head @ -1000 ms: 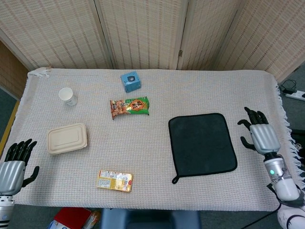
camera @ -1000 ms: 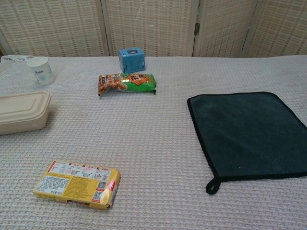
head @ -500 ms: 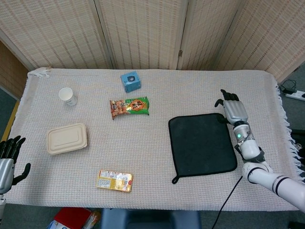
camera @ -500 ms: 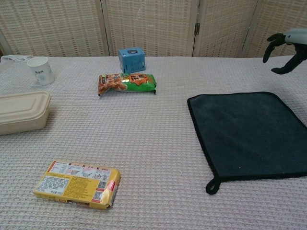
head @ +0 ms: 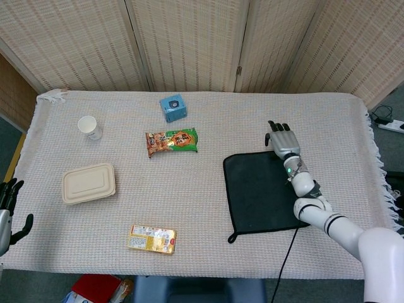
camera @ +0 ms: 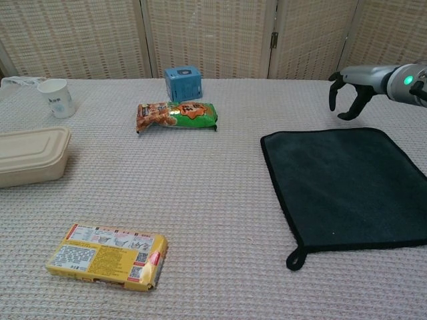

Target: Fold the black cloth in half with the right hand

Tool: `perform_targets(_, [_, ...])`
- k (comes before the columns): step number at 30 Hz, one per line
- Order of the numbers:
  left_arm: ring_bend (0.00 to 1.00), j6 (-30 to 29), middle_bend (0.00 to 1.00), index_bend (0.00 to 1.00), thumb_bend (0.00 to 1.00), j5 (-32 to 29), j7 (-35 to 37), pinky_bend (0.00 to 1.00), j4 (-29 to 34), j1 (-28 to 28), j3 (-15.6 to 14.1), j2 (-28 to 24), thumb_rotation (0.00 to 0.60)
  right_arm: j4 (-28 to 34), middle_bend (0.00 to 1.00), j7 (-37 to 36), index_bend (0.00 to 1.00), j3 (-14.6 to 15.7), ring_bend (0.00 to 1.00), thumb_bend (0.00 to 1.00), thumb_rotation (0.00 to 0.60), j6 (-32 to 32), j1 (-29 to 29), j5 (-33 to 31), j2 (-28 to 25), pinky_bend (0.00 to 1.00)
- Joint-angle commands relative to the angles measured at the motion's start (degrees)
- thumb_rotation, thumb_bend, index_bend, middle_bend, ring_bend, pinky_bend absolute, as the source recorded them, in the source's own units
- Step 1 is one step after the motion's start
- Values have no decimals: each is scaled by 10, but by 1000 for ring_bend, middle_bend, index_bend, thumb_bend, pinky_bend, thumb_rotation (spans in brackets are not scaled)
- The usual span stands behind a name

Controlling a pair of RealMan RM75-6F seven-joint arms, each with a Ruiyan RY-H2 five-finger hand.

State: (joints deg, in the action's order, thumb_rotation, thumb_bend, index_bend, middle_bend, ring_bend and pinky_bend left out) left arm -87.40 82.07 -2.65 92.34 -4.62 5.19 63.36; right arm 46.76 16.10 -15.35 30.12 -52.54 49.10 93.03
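fingers (camera: 335,85) of the right hand (head: 283,141) are spread and curled downward, holding nothing, poised above the far edge of the black cloth (head: 265,192). the cloth lies flat and unfolded on the right side of the table (head: 208,252), its small hanging loop at the near left corner. hovering over the far edge suits a fold toward the near side, though no contact shows yet. the left hand (head: 6,207) sits at the near left table edge, fingers apart and empty, well clear of the work. a snack bag (head: 172,141), blue box (head: 172,107), paper cup (head: 90,127), lidded container (head: 89,183) and yellow packet (head: 152,238) lie well apart to the left, leaving the cloth room to fold.
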Motion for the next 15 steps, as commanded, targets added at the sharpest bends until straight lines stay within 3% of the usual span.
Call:
perform_targets(1, [0,2,76,56,502,-2,1,0,-1,-1,1,0,600,-38,31,15,466,12,0,442,600,-22,-19,-8,25,0])
perform_targets(15, [0,13,77,54,502,-5,16,0,-7,-4,2,-4,600,-172,21,3,466,22,0,442,600,-107,-58,-18,92,0])
